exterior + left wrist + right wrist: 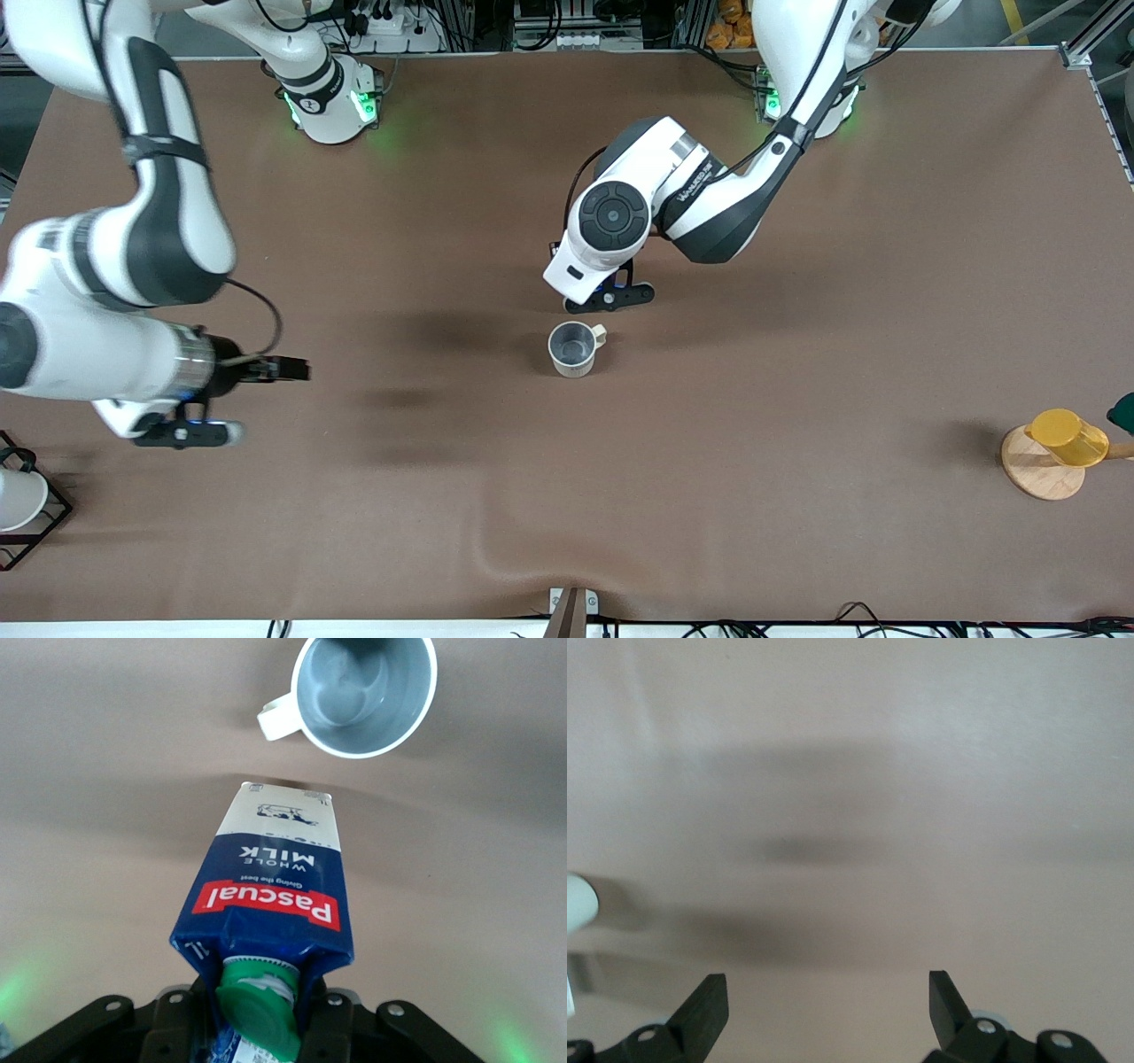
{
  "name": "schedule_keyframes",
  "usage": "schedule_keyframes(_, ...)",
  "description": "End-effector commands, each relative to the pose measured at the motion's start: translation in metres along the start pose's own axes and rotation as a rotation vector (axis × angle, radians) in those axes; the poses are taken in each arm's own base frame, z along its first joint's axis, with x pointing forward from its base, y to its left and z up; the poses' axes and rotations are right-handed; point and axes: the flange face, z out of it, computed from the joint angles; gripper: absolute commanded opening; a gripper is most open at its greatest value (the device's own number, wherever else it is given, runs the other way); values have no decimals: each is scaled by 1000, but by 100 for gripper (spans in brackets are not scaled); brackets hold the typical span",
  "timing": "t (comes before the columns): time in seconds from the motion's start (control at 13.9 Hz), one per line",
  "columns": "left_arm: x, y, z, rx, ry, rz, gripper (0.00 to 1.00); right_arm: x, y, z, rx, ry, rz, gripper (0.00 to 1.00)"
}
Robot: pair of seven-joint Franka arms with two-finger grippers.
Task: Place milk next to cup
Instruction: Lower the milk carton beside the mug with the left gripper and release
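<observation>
Left gripper (257, 1028) is clamped on the top of a small dark blue gable-top milk carton (266, 904) with a round green cap, red label band and white lower part. It holds the carton over the brown table covering (797, 372), just beside a small off-white ceramic mug (573, 348) with a grey interior and a small handle. In the left wrist view the carton's base points at the covering close to the mug (359, 695), with a narrow strip of bare surface between them; whether the base touches the covering cannot be told. In the front view the carton is hidden under the wrist.

Right gripper (828, 1005) is in motion with its fingers spread wide and nothing between them, over bare covering toward the right arm's end of the table.

Broad bare covering surrounds the mug. A yellow cup on a round wooden base (1054, 452) sits near the table edge at the left arm's end. A white cup in a black wire frame (22, 505) sits at the edge at the right arm's end. A shallow wrinkle (496, 554) runs through the covering near the edge closest to the front camera.
</observation>
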Motion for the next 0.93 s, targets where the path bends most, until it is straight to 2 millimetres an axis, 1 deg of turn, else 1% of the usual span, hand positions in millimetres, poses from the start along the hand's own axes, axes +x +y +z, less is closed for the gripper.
schedule_keyframes(0.0,3,13,5,-32,6,-14,32,-27,25,-42,7,5,-4,100)
schedule_keyframes(0.07,4,14,6,-38,14,-13,32,-34,32,-52,9,12,4,100)
schedule_keyframes(0.14,7,15,11,-35,10,-13,32,-44,35,-60,5,18,5,100)
schedule_keyframes(0.22,8,16,11,-45,17,-12,32,-50,37,-65,0,23,-3,100)
schedule_keyframes(0.29,8,17,13,-46,18,-12,32,-56,43,-74,0,37,-1,100)
schedule_keyframes(0.36,11,16,16,-43,16,-12,34,-62,44,-81,-1,45,-4,100)
schedule_keyframes(0.43,11,16,17,-41,16,-13,38,-72,46,-90,-2,56,0,100)
schedule_keyframes(0.5,12,16,18,-39,14,-13,44,-82,50,-95,-8,63,7,100)
schedule_keyframes(0.57,12,16,20,-38,13,-14,71,-88,50,-102,-12,72,5,100)
schedule_keyframes(0.65,13,16,20,-36,15,-12,100,-94,54,-110,-11,82,12,100)
schedule_keyframes(0.86,11,17,15,-46,25,-10,100,-119,68,-144,-9,130,-29,100)
